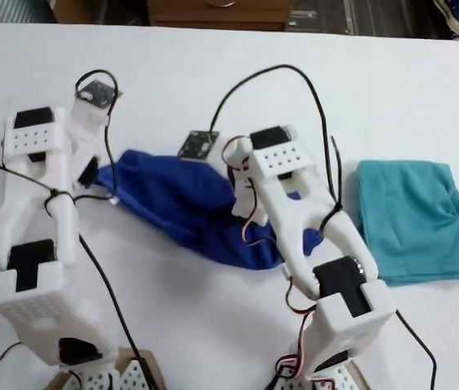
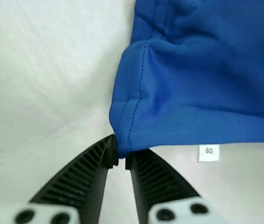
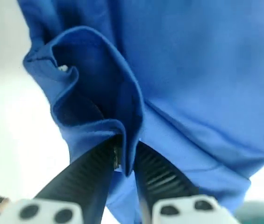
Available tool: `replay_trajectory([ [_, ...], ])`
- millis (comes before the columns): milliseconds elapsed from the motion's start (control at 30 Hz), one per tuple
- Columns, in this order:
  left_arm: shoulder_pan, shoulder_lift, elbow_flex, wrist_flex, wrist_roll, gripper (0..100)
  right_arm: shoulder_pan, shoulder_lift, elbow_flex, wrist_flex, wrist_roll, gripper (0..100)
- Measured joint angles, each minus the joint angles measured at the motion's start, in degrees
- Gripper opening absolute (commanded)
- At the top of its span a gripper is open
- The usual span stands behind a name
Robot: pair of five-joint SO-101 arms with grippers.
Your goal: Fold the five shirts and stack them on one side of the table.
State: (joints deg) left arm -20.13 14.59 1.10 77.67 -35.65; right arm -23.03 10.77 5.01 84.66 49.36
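- I am working on the blue shirt (image 1: 176,203). It lies bunched in a long strip across the middle of the table (image 1: 213,65), between my two arms, and is not yet folded.
- My left gripper (image 2: 121,157) is clamped on a hemmed corner at the shirt's left end. A small white tag (image 2: 209,151) sits just beside that edge.
- My right gripper (image 3: 126,161) is closed on a doubled-up fold of the same shirt towards its right end, with cloth puckered around the jaws.
- A teal shirt (image 1: 414,221) lies folded flat on the right side of the table, apart from the blue one. I take it as the start of the stack, so I judge the task to be early on.
- Next, I think both ends need lifting together and drawing apart until the cloth hangs smooth. Then I can lay it flat before any fold.
- The right grip seems to hold more than one layer, so the shirt may open unevenly. I would be ready to let go and take a cleaner edge.
- The surface is plain white and smooth, so cloth should slide easily on it. Black cables (image 1: 314,106) loop from the arms over the table near the shirt's far side and could snag the cloth.
- Beyond the far edge I see a wooden cabinet (image 1: 221,10) on a dark floor.
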Motion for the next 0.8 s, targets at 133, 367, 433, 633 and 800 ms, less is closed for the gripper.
replay_trajectory([
  [133,0.00,0.00,0.35,0.18,0.09,3,0.00,-4.92,-5.98,6.68,0.00,2.0],
  [367,0.00,0.00,-0.70,2.29,0.09,3,0.53,-17.67,-8.44,10.55,0.00,2.0],
  [433,0.00,0.00,-3.78,5.36,0.09,3,0.97,-21.01,-8.44,10.55,0.00,2.0],
  [633,0.09,0.00,-20.40,19.87,0.09,2,2.37,-29.45,-8.44,8.35,0.00,2.0],
  [800,0.00,-2.99,-28.66,23.38,0.09,2,7.12,-35.34,-8.44,0.88,0.00,2.0],
])
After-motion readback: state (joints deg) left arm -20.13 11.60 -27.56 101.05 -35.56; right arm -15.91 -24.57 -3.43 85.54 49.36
